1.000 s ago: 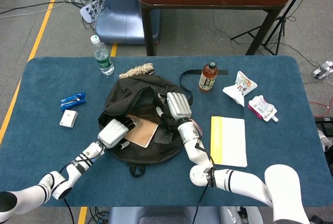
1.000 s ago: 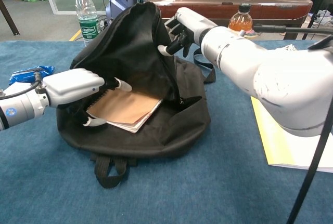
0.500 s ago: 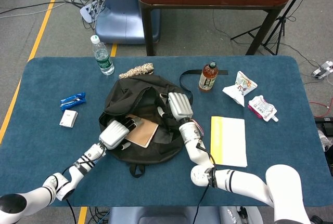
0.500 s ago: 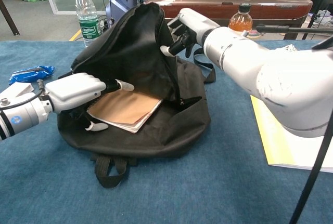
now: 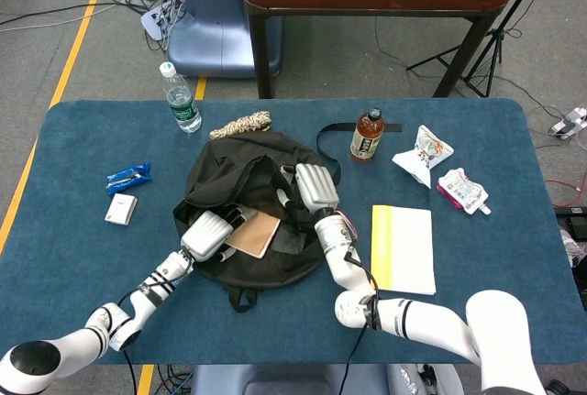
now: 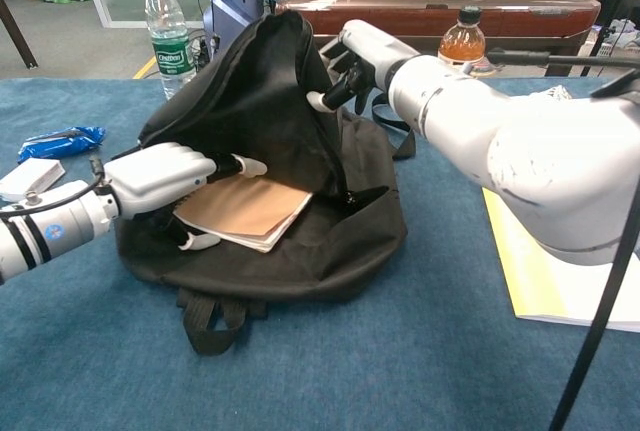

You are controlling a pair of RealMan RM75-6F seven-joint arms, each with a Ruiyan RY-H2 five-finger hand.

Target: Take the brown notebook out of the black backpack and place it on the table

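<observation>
The black backpack [image 5: 240, 178] lies open in the middle of the table, its mouth facing me. The brown notebook [image 6: 245, 209] sticks partly out of the opening, also seen as the notebook [image 5: 256, 234] from above. My left hand [image 6: 165, 176] grips the notebook's left edge, fingers on top and thumb underneath. My right hand [image 6: 352, 51] holds the backpack's upper flap [image 6: 270, 81] raised, keeping the mouth open. From the head view the left hand [image 5: 207, 235] sits at the bag's front left and the right hand [image 5: 315, 186] at its right rim.
A water bottle [image 5: 182, 99] and a rope bundle [image 5: 241, 124] stand behind the bag. A tea bottle [image 5: 368, 134], two snack packets [image 5: 424, 154] and a yellow-white book [image 5: 403, 248] lie to the right. A blue packet [image 5: 128, 174] and white box [image 5: 120, 209] lie left.
My left hand has slid a little to the right, further onto the notebook's edge, and the bag's front shifted with it. The right hand keeps the flap up, barely moving.
</observation>
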